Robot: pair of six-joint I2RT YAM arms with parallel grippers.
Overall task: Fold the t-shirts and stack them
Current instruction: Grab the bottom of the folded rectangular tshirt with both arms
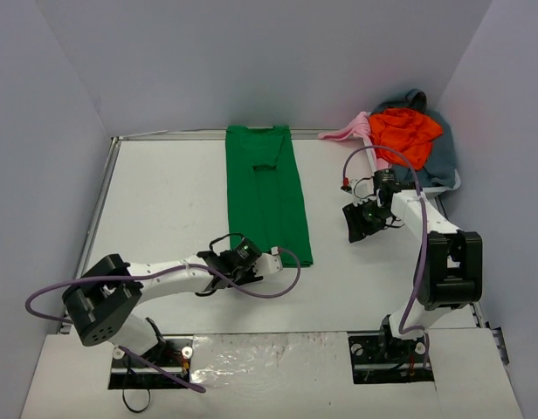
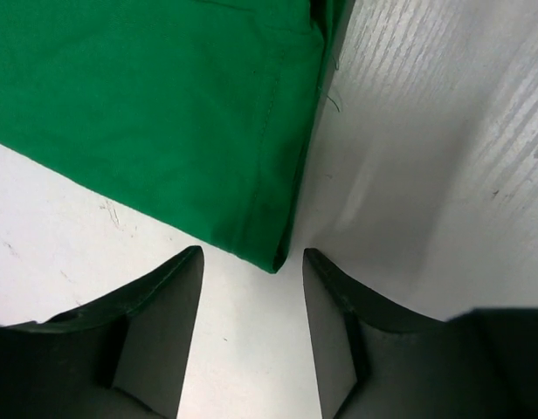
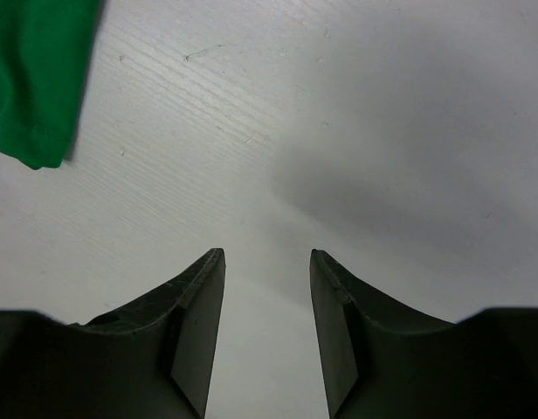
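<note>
Spreading across the top view, the white tabletop [image 1: 164, 201] carries a green t-shirt [image 1: 265, 192] folded into a long narrow strip. The strip runs from the 12 o'clock edge down toward the centre, collar end farthest from the arms. In the 2 o'clock corner lies a heap of other shirts: a grey-blue shirt [image 1: 439, 161] underneath, an orange-red shirt [image 1: 407, 131] on top, and a pale pink shirt [image 1: 352, 131] trailing out at the heap's 9 o'clock side. The left hand [image 2: 251, 253] sits low at the strip's 7 o'clock corner. Its jaws are moderately apart and grip nothing, with the hemmed corner of green cloth just at its fingertips. The right hand [image 3: 267, 253] hovers at 3 o'clock of the strip, apart from it, jaws likewise parted and empty over bare tabletop.
</note>
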